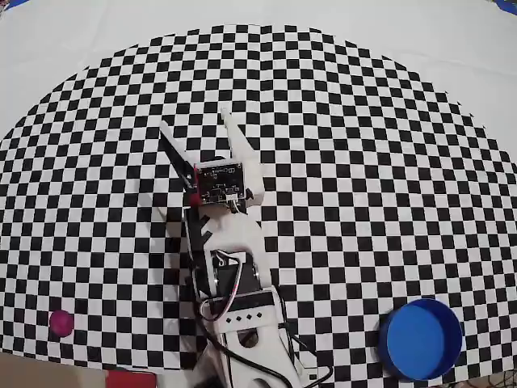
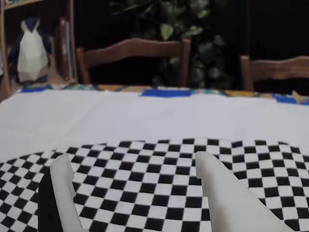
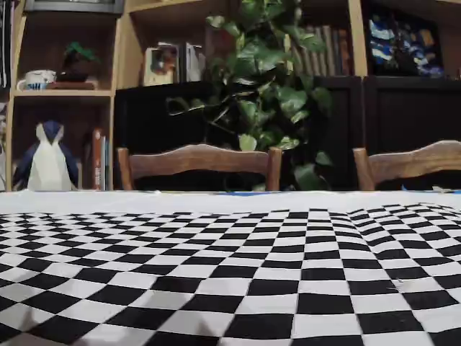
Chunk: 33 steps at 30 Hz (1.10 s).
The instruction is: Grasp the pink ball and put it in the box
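Note:
The pink ball (image 1: 61,322) lies on the checkered mat near the lower left of the overhead view, far from the arm. The box (image 1: 421,339), a round blue tub, stands at the lower right with nothing in it. My gripper (image 1: 195,128) sits in the middle of the mat and points toward the far side, open, with nothing between its fingers. In the wrist view the gripper (image 2: 133,162) shows two white fingers spread wide over bare checkered squares. Neither the ball nor the box shows in the wrist view or the fixed view.
The checkered mat (image 1: 363,162) lies on a white tablecloth (image 1: 452,32). Beyond the table's far edge stand two wooden chairs (image 3: 198,162), a leafy plant (image 3: 266,94) and shelves with a penguin figure (image 3: 48,162).

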Tool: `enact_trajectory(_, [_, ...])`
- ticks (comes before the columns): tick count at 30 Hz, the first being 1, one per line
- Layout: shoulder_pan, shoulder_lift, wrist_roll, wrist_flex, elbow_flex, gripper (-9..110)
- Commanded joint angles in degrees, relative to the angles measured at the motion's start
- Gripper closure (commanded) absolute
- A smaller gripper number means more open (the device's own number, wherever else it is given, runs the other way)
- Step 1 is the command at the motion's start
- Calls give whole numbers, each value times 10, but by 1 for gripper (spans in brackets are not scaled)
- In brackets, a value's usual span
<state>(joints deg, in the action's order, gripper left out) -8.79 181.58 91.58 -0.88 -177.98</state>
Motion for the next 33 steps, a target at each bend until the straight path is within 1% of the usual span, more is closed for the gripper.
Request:
enact_trajectory(1, [-20,-5,3,7,-4,72])
enact_trajectory(13, [-83,-14,3,11,-4,72])
enact_trajectory(33, [-272,-17,4,9,-4,72])
